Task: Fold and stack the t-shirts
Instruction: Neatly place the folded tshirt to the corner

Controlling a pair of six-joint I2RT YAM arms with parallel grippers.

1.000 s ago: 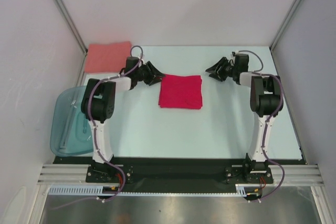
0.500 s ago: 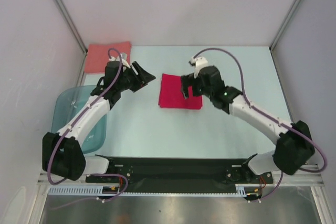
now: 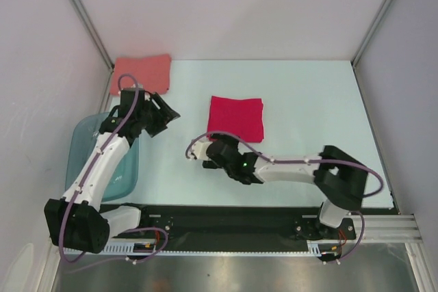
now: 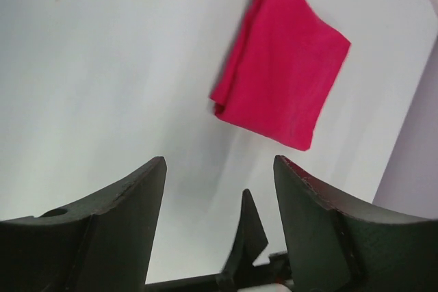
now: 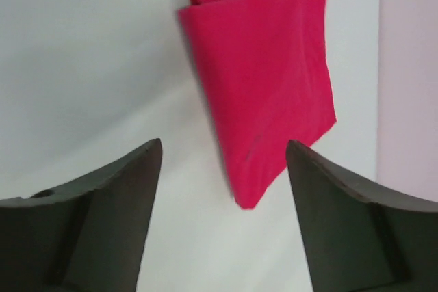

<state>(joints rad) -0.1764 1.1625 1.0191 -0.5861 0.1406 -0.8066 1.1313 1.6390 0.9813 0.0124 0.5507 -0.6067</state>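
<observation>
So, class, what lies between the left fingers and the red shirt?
Only bare table separates the left fingers from the red shirt; the top view shows it.

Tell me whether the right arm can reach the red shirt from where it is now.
Probably yes. The right gripper is open and sits just short of the red shirt, with only bare table between them.

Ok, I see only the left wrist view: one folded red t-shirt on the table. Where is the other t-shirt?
Observer: The pink t-shirt lies folded at the far left corner of the table, apart from the red t-shirt.
Operator: Is anything held on the right?
Observer: No, the right gripper is open and empty, on the near side of the red t-shirt.
Operator: Anything else around?
Observer: A teal tub sits at the table's left edge.
</observation>
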